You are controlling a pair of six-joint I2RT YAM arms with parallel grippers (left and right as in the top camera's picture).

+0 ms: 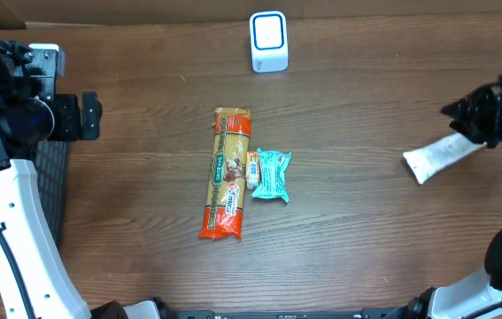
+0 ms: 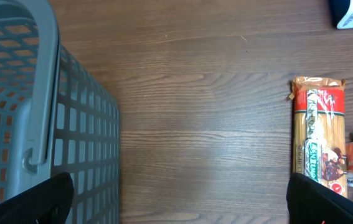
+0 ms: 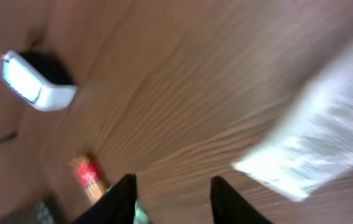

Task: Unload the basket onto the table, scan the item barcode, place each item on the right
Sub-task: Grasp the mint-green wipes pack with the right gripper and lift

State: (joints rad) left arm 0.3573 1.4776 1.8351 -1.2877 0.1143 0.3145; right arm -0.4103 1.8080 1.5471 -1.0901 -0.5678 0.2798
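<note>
White packet (image 1: 441,158) sits near the desk's (image 1: 366,257) right edge. My right gripper (image 3: 173,190) is partly spread beside it, seemingly not gripping, though it's blurry. Left gripper (image 2: 179,205) is wide by the basket (image 2: 45,124), with bare wood toward the scanner (image 1: 268,41).

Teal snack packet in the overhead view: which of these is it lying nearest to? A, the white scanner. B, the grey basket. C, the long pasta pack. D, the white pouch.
C: the teal snack packet lies alongside the long pasta pack, with a small orange-and-white packet between them in the middle of the table, well apart from everything else.
</note>
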